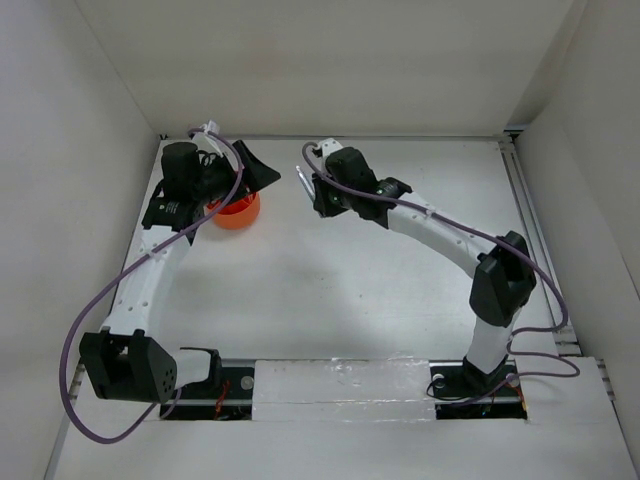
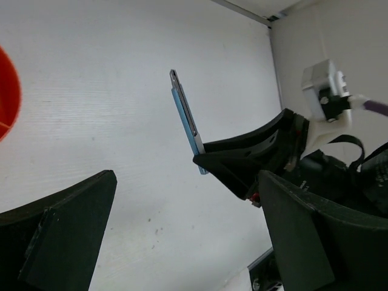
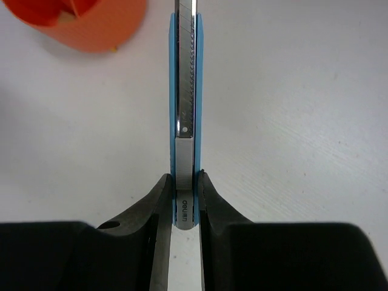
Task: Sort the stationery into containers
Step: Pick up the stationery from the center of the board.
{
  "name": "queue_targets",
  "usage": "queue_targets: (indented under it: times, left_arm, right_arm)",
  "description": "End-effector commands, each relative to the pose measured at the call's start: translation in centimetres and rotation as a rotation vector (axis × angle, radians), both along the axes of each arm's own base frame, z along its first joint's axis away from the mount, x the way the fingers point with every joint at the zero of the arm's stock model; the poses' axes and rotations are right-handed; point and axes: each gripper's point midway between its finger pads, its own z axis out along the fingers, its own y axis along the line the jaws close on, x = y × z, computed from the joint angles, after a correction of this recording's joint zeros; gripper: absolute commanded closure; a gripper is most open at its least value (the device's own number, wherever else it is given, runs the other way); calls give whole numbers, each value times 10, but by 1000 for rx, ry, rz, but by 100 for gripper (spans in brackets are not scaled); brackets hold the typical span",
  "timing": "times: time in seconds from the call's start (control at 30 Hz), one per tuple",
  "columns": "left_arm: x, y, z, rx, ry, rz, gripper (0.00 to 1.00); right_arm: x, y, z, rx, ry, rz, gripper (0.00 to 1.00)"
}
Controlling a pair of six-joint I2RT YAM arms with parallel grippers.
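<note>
Two fingers of the right gripper [image 3: 183, 182] are clamped on the butt end of a blue cutter [image 3: 183, 91], one pad on each narrow side. The cutter's long axis runs straight out ahead of the fingertips, its metal slider faces the wrist camera, and it appears lifted off the table [image 3: 303, 91]. Ahead of the tip and to its left stands the orange cup [image 3: 97, 27], near the cutter but not beneath it; a divider shows inside the rim. Judged from this layout, the coming move is to bring the cutter to the open left gripper, which then takes it over. The left gripper [image 2: 188, 182] hangs with fingers wide apart and nothing between them, the cup just outside its left finger. That arm is nearer the cup, but the right arm carries the load.
</note>
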Motion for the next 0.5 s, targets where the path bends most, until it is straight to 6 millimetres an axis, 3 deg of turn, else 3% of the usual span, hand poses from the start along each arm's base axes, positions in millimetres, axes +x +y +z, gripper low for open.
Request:
queue_targets:
  times: [0.0,0.23,0.4,0.47]
  left_arm:
    - [-8,-15,34,-72,-125,-97,0]
    - [-5,-14,29,-77,-111,-85,0]
    - [-2,-13,23,-71,-92,-71,2]
    - [0,-12,18,-67,-74,-62,2]
  right_arm:
    - [-5,29,52,138,-74,69,100]
    - [-34,66,101,272,-124,191,100]
    - [-48,76,131,341,-160,238,100]
    - [-47,76,133,348,-167,239,100]
